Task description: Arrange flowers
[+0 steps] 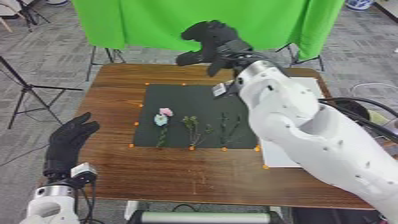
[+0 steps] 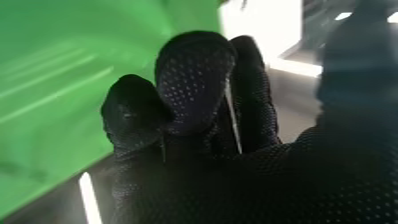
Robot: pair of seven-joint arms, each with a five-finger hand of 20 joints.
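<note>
Wrist view: seeing glove dots (image 2: 197, 82) on loose right hand (image 1: 213, 42). Head view: spotting relaxed left hand (image 1: 68, 140), two blooms (image 1: 162, 119), 9 o'clock on one mat (image 1: 182, 96).

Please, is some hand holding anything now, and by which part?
The left hand holds nothing. For the right hand I cannot tell: the thin pale line in its glove may be a stem or only a gap.

left arm (image 1: 51, 209) cut off, curtain (image 1: 209, 25) cropped
</note>
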